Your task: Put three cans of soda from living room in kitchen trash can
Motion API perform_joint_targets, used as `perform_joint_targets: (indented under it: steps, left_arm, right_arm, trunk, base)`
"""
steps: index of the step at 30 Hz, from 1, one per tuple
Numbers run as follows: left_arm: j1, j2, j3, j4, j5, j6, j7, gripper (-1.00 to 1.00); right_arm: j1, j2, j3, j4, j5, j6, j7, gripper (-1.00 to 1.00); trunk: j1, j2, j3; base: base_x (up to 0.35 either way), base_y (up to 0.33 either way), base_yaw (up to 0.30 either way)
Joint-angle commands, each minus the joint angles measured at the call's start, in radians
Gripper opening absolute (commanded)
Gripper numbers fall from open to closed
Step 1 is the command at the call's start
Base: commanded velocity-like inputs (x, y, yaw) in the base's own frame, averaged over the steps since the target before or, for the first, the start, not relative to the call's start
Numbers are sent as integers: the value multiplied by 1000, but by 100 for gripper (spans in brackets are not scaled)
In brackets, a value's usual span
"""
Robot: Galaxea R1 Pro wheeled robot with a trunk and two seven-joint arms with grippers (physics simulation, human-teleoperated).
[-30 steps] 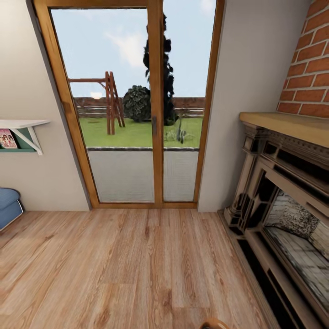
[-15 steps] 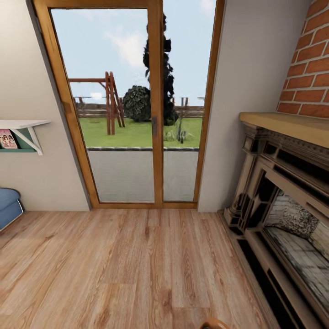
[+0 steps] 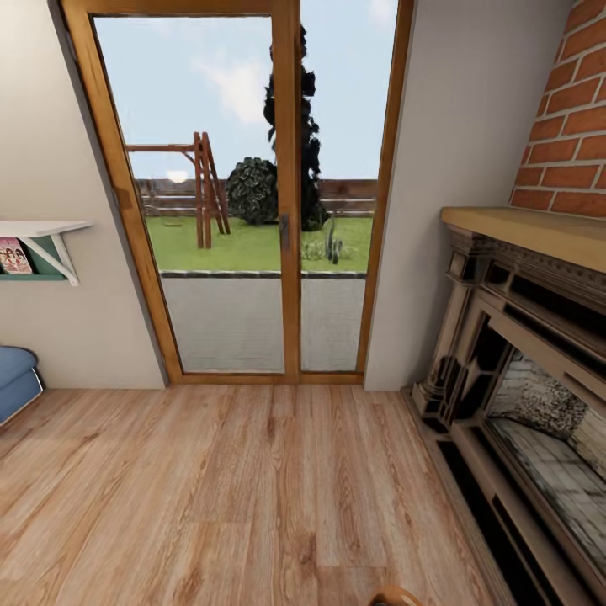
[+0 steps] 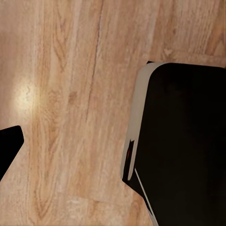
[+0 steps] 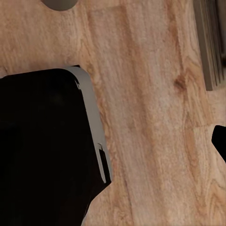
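Observation:
No soda can and no trash can is in sight. The head view looks across the living room's light wood plank floor [image 3: 252,488] to the wood-framed glass doors [image 3: 252,194]. In the left wrist view, my left gripper's dark fingertip [image 4: 8,146] sits at the picture's edge over bare planks, beside my black, grey-edged base [image 4: 183,141]. In the right wrist view, my right gripper's fingertip [image 5: 220,140] likewise pokes in at the edge, with my base [image 5: 47,146] opposite. Both grippers are open, with nothing between the fingers.
The ornate carved fireplace [image 3: 522,379] and red brick chimney [image 3: 572,126] line the right side. A blue sofa corner [image 3: 17,379] and a white wall shelf [image 3: 42,240] are at the left. A rounded brown edge [image 3: 394,598] peeks in at the bottom.

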Motion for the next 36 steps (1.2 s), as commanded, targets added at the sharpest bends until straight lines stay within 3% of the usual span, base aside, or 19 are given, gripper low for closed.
perform_joint_targets:
  steps: [1, 10, 15, 21, 36]
  left_arm:
    - [0, 0, 0, 0, 0, 0, 0, 100]
    - [-4, -1, 1, -1, 0, 0, 0, 100]
    - [-4, -1, 0, -1, 0, 0, 0, 100]
    - [-4, -1, 0, -1, -1, 0, 0, 100]
    - [-4, -1, 0, -2, -1, 0, 0, 100]
  right_arm:
    - [0, 0, 0, 0, 1, 0, 0, 100]
    - [-1, -3, -2, 1, -1, 0, -3, 100]
    - [-1, 32, -1, 6, -5, 0, -2, 100]
    - [-1, 54, 0, 6, -6, 0, -2, 100]
    - [-1, 57, -2, 2, -7, 0, -2, 100]
  trunk:
    - [0, 0, 0]
    - [0, 0, 0]
    - [0, 0, 0]
    - [0, 0, 0]
    - [0, 0, 0]
  base:
    - [0, 0, 0]
    - [0, 0, 0]
    - [0, 0, 0]
    - [0, 0, 0]
    - [0, 0, 0]
